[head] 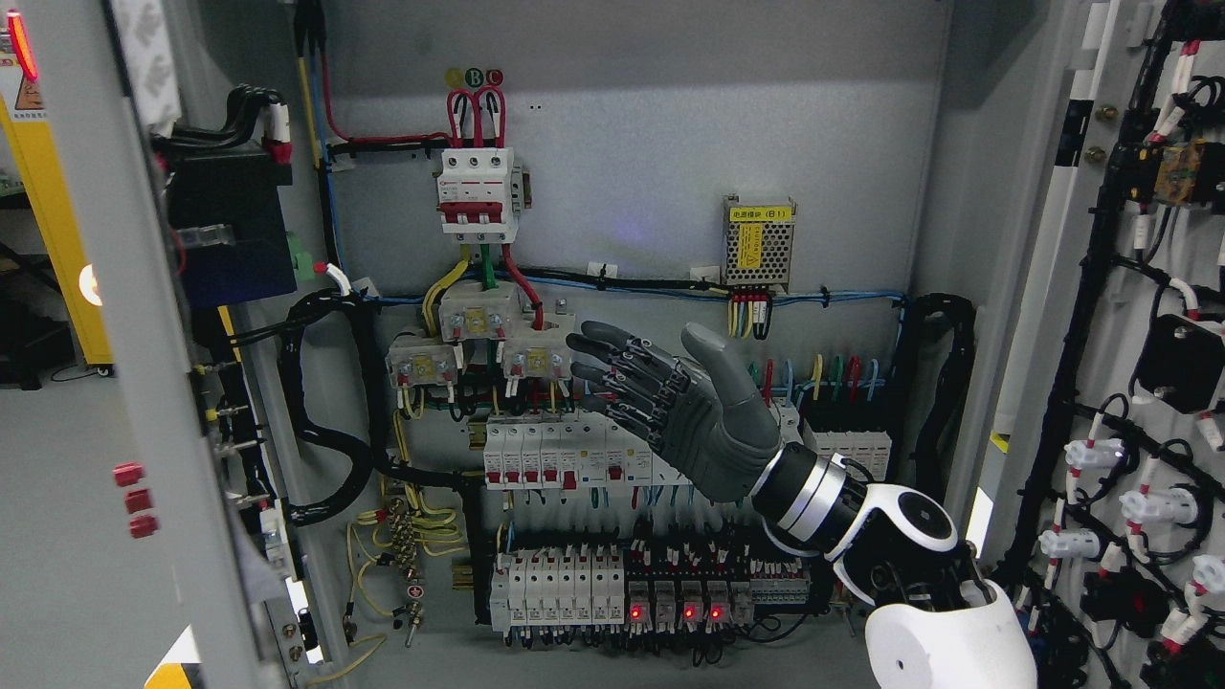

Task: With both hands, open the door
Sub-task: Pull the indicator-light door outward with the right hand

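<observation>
The electrical cabinet stands open. Its left door [86, 402] is swung out at the picture's left, and its right door [1139, 364], lined with black cable looms and white connectors, is swung out at the right. My right hand [660, 392] is raised in front of the cabinet's middle, its arm coming in from the lower right. Its fingers [612, 368] are spread and point left, thumb up, holding nothing and touching neither door. My left hand is out of view.
Inside on the grey back panel [651, 172] are a red-and-white main breaker [476, 191], a small power supply [758, 242], rows of white breakers [555, 455] and terminal blocks with red lights [670, 598]. Thick black cable bundles [325, 411] run down the left side.
</observation>
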### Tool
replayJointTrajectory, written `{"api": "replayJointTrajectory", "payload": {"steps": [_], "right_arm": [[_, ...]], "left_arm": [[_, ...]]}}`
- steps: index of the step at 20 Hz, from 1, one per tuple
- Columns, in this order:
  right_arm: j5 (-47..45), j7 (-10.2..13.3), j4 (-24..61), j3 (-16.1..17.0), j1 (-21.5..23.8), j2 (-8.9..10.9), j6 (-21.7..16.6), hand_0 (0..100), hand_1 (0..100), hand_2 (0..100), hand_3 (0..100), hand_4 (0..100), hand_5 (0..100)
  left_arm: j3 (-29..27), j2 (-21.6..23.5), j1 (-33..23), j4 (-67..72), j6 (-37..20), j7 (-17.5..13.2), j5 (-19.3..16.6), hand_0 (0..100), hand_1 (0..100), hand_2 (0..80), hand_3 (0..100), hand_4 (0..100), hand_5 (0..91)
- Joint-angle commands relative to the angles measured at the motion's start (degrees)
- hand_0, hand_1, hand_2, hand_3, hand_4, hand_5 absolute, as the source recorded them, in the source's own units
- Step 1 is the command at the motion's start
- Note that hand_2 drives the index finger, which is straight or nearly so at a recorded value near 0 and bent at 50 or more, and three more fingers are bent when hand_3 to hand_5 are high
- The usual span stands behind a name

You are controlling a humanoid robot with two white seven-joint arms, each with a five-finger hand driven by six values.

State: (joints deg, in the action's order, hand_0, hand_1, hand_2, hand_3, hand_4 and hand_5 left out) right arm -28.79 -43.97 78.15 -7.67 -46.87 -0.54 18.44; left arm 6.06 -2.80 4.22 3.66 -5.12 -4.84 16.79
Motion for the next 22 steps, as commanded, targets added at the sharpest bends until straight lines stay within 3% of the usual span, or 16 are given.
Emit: {"api": "replayJointTrajectory", "payload": {"steps": [1, 6, 15, 22], "right_arm": [[-0.39, 0.11, 5.25, -4.19, 2.13, 0.54, 0.20, 21, 0, 0, 0, 0, 0], [-0.31, 0.29, 9.38, -8.40, 7.05, 0.54, 0.20, 21, 0, 0, 0, 0, 0], [-0.31, 0.29, 18.17, -19.12, 13.20, 0.63, 0.02, 21, 0, 0, 0, 0, 0], [0.04, 0.55, 19.32, -26.16, 16.55, -0.16, -0.15, 22, 0, 0, 0, 0, 0]], "left_arm": [[0.00, -0.02, 0.00, 0.03, 0.02, 0.01, 0.00, 0, 0, 0.0, 0, 0, 0.0], [0.00, -0.02, 0.00, 0.12, 0.02, 0.01, 0.00, 0, 0, 0.0, 0, 0, 0.0], [-0.09, -0.02, 0.00, 0.03, 0.02, 0.01, 0.00, 0, 0, 0.0, 0, 0, 0.0], [-0.09, -0.02, 0.00, 0.03, 0.02, 0.01, 0.00, 0, 0, 0.0, 0, 0, 0.0]]}}
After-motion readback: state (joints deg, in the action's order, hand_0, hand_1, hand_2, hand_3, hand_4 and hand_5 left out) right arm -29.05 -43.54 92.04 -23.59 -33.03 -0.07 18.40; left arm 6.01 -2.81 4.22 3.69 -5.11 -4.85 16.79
